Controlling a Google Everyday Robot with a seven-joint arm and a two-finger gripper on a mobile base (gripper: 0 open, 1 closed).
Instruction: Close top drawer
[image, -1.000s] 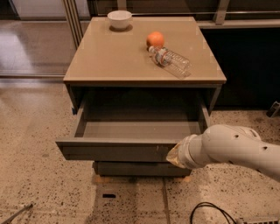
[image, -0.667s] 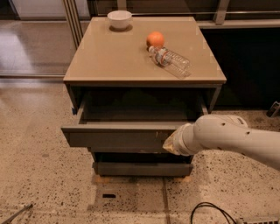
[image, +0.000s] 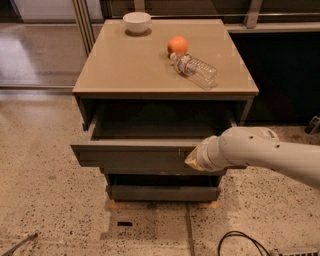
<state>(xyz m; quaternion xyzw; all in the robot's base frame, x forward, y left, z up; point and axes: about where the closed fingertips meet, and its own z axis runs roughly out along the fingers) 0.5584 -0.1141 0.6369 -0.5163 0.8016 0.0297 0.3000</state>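
Okay, mid-push: my end effector on the wide dark grey top drawer front, gripper shut. Next: shove straight in.

- The top drawer is sliding back in under the front edge of the tabletop. Its front is now sitting nearer that edge than a second ago, though it is still standing out.
- Less of its grey inside is showing.
- The hand is travelling with the drawer front, pressing against it right of centre, below the front right corner of the tabletop.
- The arm is reaching farther in from the right.
- More of the lower drawer front is coming into view beneath.
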